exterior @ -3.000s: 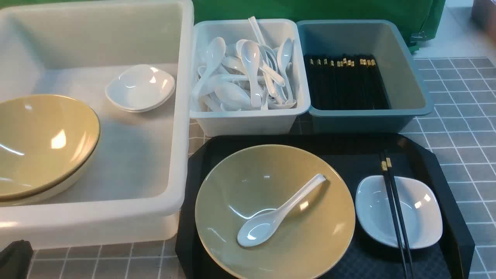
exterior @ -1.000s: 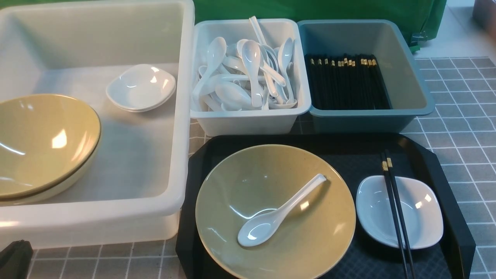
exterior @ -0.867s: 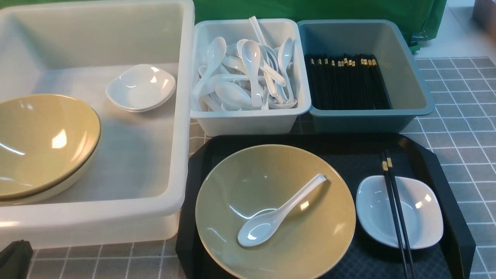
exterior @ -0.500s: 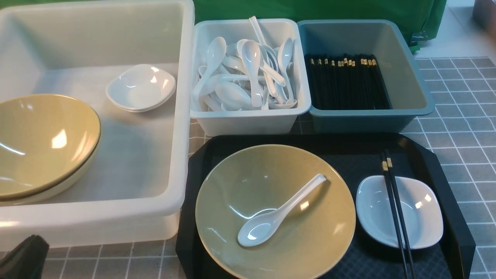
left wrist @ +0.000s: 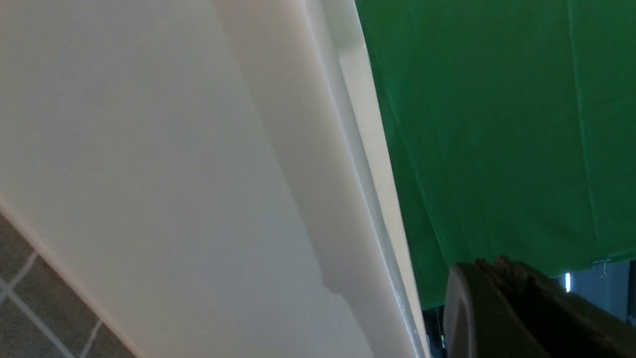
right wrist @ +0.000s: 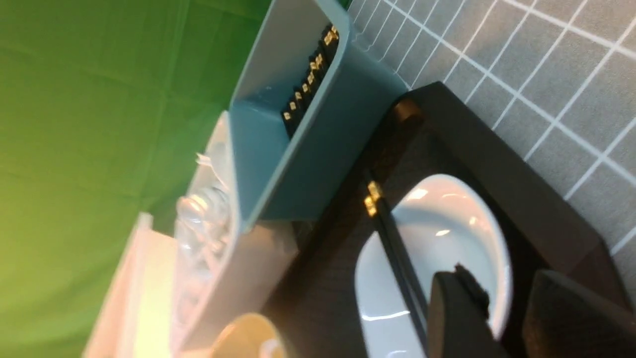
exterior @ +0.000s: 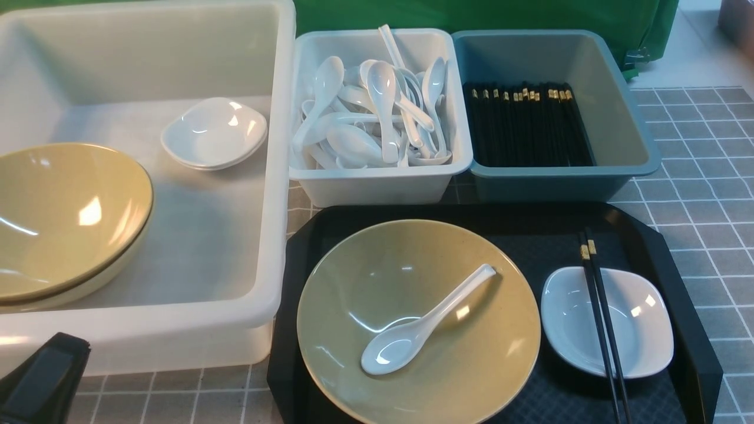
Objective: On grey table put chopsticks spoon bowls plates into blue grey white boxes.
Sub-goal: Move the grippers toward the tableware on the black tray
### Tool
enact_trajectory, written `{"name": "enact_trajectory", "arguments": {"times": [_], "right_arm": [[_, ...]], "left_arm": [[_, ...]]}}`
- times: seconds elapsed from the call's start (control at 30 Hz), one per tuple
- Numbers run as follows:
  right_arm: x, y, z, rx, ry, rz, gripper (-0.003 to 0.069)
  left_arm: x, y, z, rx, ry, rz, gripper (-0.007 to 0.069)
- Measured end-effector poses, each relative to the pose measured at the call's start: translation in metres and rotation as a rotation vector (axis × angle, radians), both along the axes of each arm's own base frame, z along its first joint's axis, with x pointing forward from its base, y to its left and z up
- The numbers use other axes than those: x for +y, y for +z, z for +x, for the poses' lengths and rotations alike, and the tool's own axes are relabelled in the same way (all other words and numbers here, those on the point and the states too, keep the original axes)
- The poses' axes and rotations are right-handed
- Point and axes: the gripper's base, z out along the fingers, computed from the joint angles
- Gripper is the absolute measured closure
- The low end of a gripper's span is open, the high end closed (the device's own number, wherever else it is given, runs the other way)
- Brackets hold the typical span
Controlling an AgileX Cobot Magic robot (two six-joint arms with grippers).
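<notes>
Chopsticks [exterior: 597, 318] (one pair) lie across the plate [exterior: 639, 330] on the black tray [exterior: 530, 219], just ahead of the right end effector [right wrist: 509, 298]. Right end effector: fingers spread, nothing between them. The pair runs close past one finger [right wrist: 459, 318]; contact cannot be confirmed. The blue box [exterior: 559, 179] (already loaded with a row of the same item) stands beyond the tray, farther ahead of this end effector. The grey box [exterior: 377, 187] of spoons stands just beside the blue one.

Spoon [exterior: 412, 333] rests inside the bowl [exterior: 477, 359] on the same tray, to the left of the right end effector.

Left end effector [exterior: 41, 380]: fingers pressed together, holding nothing. It sits over the worktop [exterior: 695, 194], just beside the near outer wall of the white box [exterior: 177, 344]. Stacked bowls [exterior: 70, 218] and small plates [exterior: 215, 132] sit inside that box, ahead of the left end effector. The tray and its bowl lie to its right, apart from it.
</notes>
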Motion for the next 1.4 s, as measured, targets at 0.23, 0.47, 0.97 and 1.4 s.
{"name": "enact_trajectory", "arguments": {"times": [0.23, 0.47, 0.97, 1.4], "right_arm": [[0.001, 0.000, 0.000, -0.015, 0.053, -0.161, 0.0421], [0.005, 0.070, -0.009, -0.112, 0.175, -0.508, 0.0525], [0.021, 0.149, 0.059, 0.378, 0.836, -1.015, 0.0624], [0.054, 0.120, 0.121, 0.599, 1.068, -1.043, 0.0608]], "left_arm": [[-0.003, 0.015, -0.003, -0.055, -0.037, 0.178, 0.0636], [-0.011, 0.089, -0.005, -0.101, -0.151, 0.613, 0.0636], [-0.006, 0.163, 0.060, 0.405, -0.592, 1.218, 0.0636], [-0.076, 0.164, 0.122, 0.402, -1.038, 1.445, 0.0636]]}}
